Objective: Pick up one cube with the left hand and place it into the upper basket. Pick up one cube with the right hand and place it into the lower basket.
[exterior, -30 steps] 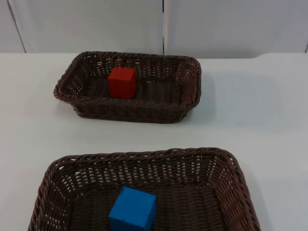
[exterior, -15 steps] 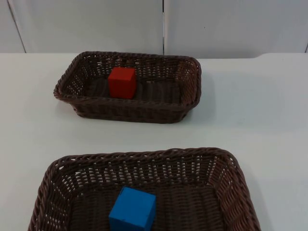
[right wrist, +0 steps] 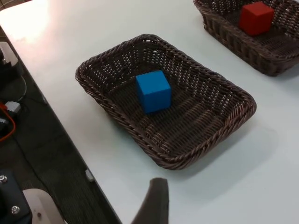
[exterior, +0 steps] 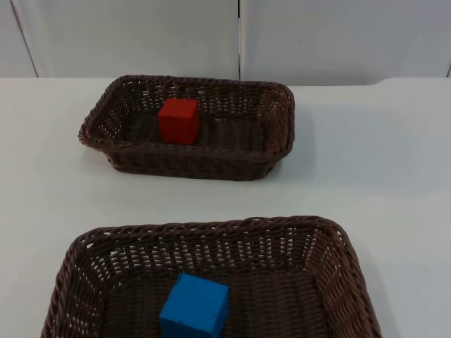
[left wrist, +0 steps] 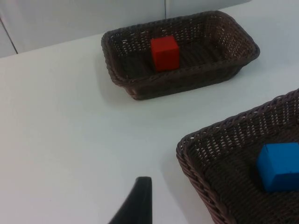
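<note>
A red cube [exterior: 177, 120] sits inside the upper brown wicker basket [exterior: 278, 134], left of its middle. A blue cube [exterior: 194, 306] rests in the lower wicker basket [exterior: 338, 260]. The left wrist view takes in the red cube [left wrist: 164, 52], the upper basket [left wrist: 187, 84], the blue cube [left wrist: 279, 166] and the lower basket [left wrist: 196, 154]. My left gripper [left wrist: 140, 200] hangs over bare table, apart from both baskets. My right gripper [right wrist: 154, 203] hovers by the table's front edge, short of the lower basket [right wrist: 205, 135] with the blue cube [right wrist: 153, 91].
The grey partition wall [exterior: 239, 35] closes the table behind the upper basket. The table's front edge [right wrist: 60, 116] runs close to the lower basket, with dark floor and equipment [right wrist: 14, 196] beyond it. Bare white table [exterior: 366, 169] lies between and beside the baskets.
</note>
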